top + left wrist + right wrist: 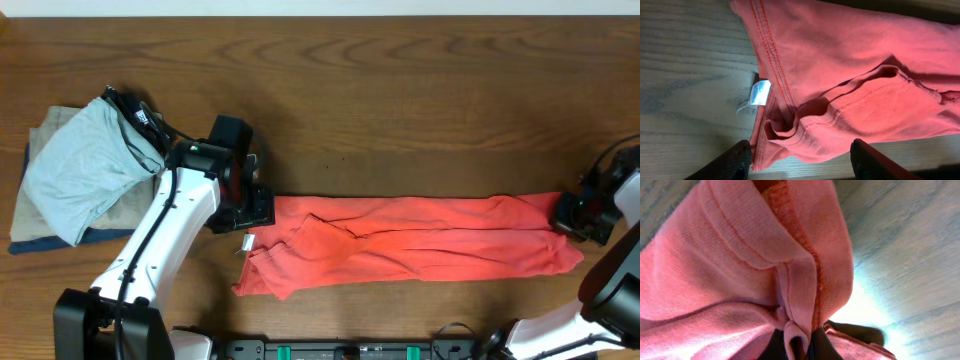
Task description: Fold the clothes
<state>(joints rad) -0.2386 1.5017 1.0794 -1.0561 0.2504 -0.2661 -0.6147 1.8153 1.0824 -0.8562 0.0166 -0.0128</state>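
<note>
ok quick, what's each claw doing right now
Left claw: open, holding nothing.
Right claw: shut on the T-shirt edge.

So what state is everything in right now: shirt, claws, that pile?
Coral-red T-shirt: folded into a long rumpled strip, flat on the table.
Left gripper: open, over the shirt's tagged end.
Right gripper: shut on the shirt's other end.
Care tag: sticking out from the shirt's edge.
Side pile: folded, grey garment on top.
</note>
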